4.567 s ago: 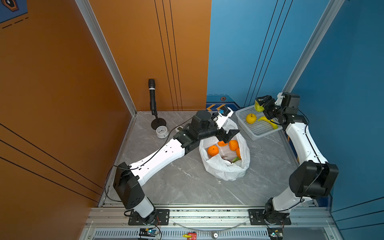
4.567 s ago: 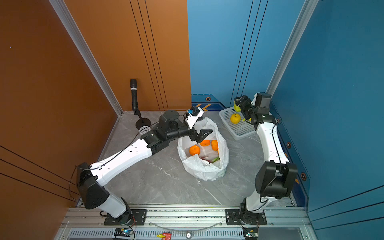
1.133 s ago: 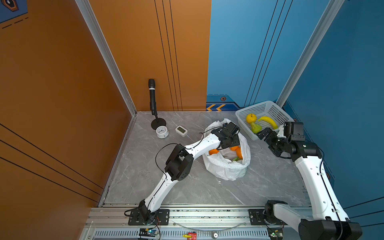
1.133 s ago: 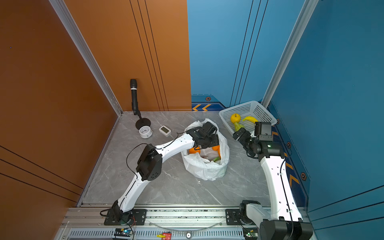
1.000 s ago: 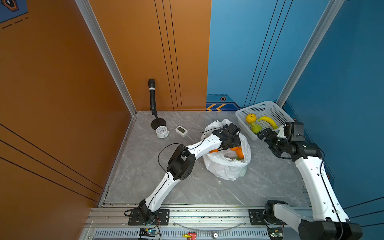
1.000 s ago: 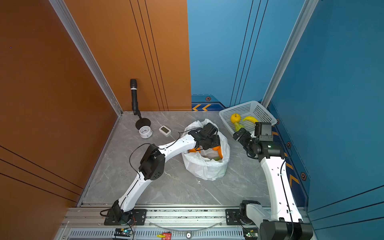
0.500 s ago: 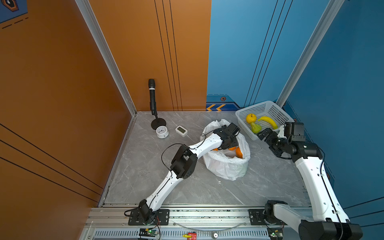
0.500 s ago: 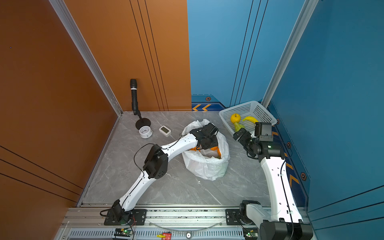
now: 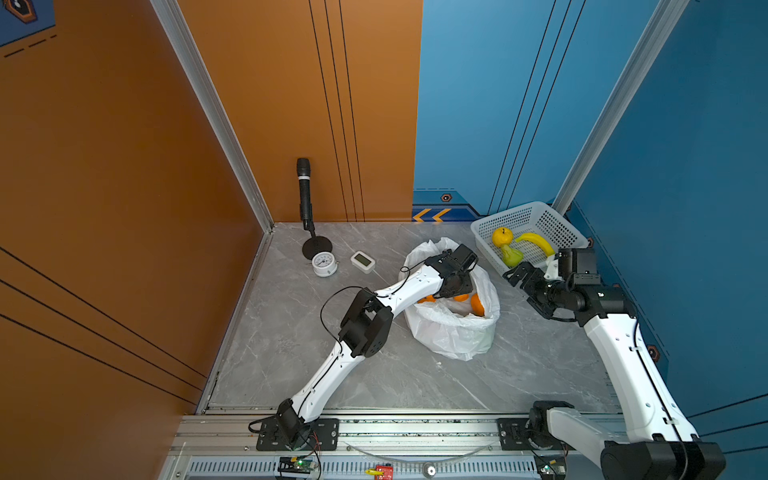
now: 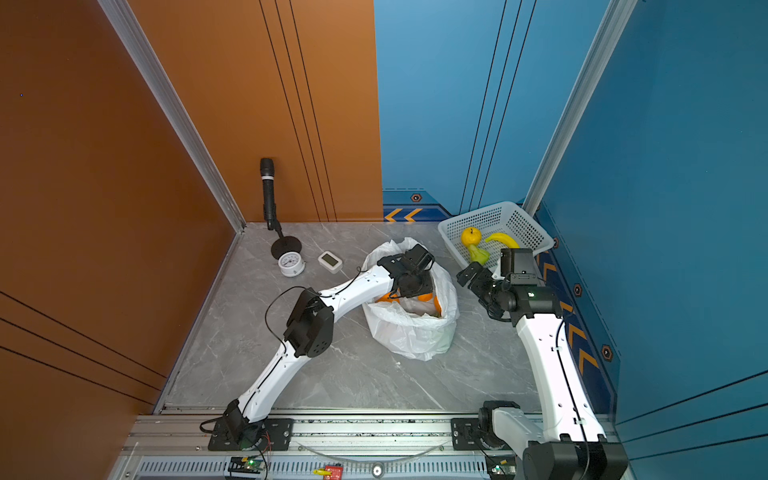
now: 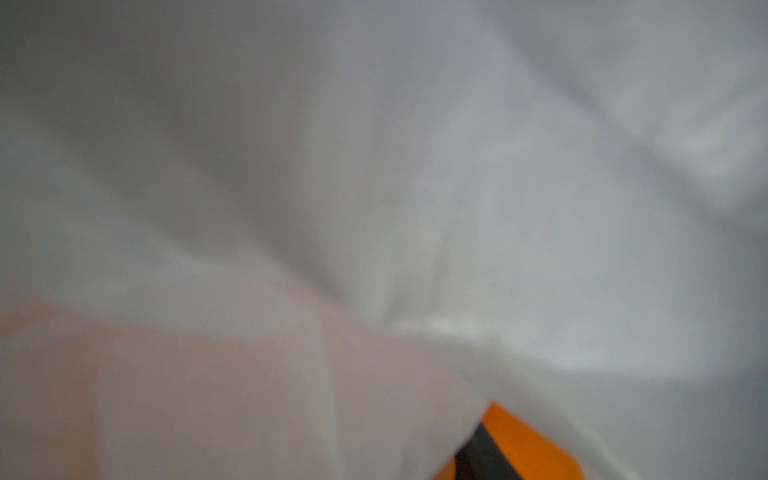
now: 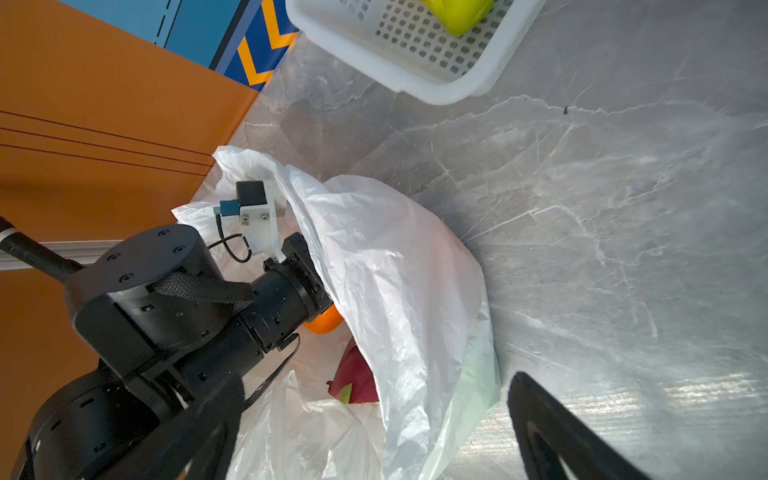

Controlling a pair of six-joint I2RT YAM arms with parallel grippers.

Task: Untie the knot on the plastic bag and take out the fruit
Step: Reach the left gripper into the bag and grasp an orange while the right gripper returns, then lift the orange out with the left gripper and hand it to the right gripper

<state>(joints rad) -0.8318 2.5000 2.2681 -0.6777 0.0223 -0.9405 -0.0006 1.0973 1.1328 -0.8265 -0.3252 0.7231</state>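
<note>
The white plastic bag (image 9: 453, 336) sits mid-table with its mouth gaping open; the knot is out of view. Several oranges (image 9: 478, 305) lie inside, and a pink-and-green dragon fruit (image 12: 357, 378) shows in the right wrist view. My left gripper (image 9: 457, 289) reaches down into the bag among the oranges. Its fingertips are hidden by the film. The left wrist view is filled by blurred bag (image 11: 374, 166), with an orange (image 11: 528, 449) beside one dark finger. My right gripper (image 9: 519, 276) hovers open just right of the bag, holding nothing.
A white perforated basket (image 9: 536, 216) at the back right holds a yellow round fruit (image 9: 502, 237), a green pear (image 9: 512, 257) and a banana (image 9: 536, 243). A microphone on a stand (image 9: 304, 195), a round clock (image 9: 323, 264) and a small white display (image 9: 363, 262) stand at the back left.
Since several seconds ago my left gripper came down from above the bag into its mouth, and my right arm drew back from the basket. Over the last second the left elbow hardly moved.
</note>
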